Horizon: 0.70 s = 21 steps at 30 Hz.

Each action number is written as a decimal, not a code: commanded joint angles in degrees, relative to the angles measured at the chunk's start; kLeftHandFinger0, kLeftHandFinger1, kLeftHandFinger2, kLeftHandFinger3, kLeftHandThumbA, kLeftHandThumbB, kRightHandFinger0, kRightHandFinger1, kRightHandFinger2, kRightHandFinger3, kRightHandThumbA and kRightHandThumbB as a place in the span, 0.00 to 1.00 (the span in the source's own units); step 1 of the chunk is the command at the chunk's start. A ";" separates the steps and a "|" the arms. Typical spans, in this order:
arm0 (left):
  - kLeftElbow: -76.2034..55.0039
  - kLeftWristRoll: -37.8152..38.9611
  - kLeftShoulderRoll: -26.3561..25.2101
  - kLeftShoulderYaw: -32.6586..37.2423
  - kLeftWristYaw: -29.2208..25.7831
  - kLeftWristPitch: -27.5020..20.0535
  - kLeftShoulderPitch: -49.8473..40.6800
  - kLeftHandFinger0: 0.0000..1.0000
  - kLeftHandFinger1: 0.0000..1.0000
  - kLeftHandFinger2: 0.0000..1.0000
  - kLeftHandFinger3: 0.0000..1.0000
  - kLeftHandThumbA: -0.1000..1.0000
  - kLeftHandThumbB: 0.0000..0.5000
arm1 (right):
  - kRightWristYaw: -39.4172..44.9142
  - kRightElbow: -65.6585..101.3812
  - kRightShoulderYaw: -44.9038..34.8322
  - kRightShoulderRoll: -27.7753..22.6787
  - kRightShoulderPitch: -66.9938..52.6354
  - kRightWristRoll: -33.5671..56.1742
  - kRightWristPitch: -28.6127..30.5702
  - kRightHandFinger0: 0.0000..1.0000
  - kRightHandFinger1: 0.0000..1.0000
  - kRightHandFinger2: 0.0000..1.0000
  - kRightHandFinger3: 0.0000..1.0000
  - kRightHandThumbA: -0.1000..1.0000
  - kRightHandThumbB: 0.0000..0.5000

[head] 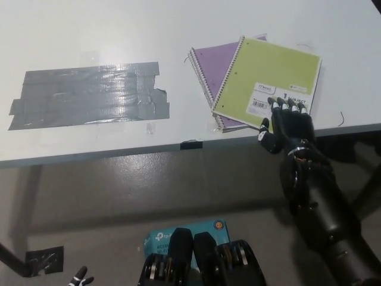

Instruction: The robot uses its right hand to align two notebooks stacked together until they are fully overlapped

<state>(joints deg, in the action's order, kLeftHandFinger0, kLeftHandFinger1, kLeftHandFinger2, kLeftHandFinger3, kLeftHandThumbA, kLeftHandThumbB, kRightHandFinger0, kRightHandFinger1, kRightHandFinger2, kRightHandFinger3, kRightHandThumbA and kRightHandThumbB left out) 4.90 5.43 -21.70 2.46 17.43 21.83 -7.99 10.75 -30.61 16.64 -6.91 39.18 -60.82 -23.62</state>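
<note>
At the near right edge of the white tabletop (89,36), the black right hand (287,124) is seen palm-down with its fingers (284,105) extended and slightly spread, nothing being held. The fingertips are laid on the lower right corner of the green notebook (268,77), on its white label. This green notebook is stacked on a purple notebook (211,62), which is uncovered along its left side and lower edge, so the two are not overlapped fully. Both spiral bindings are turned to the left, and the stack is set at a slant to the tabletop's edge. A patch of grey tape (89,94) is stuck well to the left. Of the left hand (79,277), only a sliver is shown at the bottom edge; its state cannot be told.
</note>
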 commanded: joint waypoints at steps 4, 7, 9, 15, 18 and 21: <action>-0.61 1.63 -0.72 -0.68 1.97 -0.73 0.17 0.70 0.72 0.82 1.00 1.00 1.00 | 8.98 -1.88 6.26 -4.33 -2.66 7.88 9.54 1.00 1.00 1.00 1.00 1.00 0.84; -0.18 1.43 -0.87 -0.59 2.04 -1.38 0.00 0.66 0.72 0.81 1.00 1.00 1.00 | 9.17 -1.88 9.46 -6.79 -2.85 8.61 13.64 1.00 1.00 1.00 1.00 1.00 0.82; 0.17 1.01 -0.98 -0.50 1.77 -1.58 -0.03 0.65 0.70 0.80 1.00 1.00 1.00 | 9.61 -1.29 11.84 -9.18 -2.78 8.06 16.11 1.00 1.00 1.00 1.00 1.00 0.88; 0.50 1.61 -0.94 -0.85 2.01 -1.60 0.02 0.65 0.72 0.81 1.00 1.00 1.00 | 8.73 -1.38 15.60 -14.15 -0.66 7.35 18.44 1.00 1.00 1.00 1.00 1.00 0.83; 0.32 1.08 -0.98 -0.62 1.67 -1.30 0.14 0.61 0.71 0.80 1.00 1.00 1.00 | 7.47 -1.84 17.10 -16.26 0.68 6.87 20.06 1.00 1.00 1.00 1.00 1.00 0.80; 0.46 1.33 -1.17 -0.50 2.19 -1.38 0.36 0.66 0.72 0.79 1.00 1.00 1.00 | 6.93 -2.12 18.39 -17.99 2.30 6.27 21.77 1.00 1.00 1.00 1.00 1.00 0.84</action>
<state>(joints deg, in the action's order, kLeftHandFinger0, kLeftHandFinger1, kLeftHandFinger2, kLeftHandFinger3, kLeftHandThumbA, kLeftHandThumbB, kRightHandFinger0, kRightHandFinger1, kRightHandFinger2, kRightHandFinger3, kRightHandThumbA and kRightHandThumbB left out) 6.03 6.13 -21.71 2.34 18.02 21.63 -7.96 12.08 -30.35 32.37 -22.54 41.32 -54.96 -6.64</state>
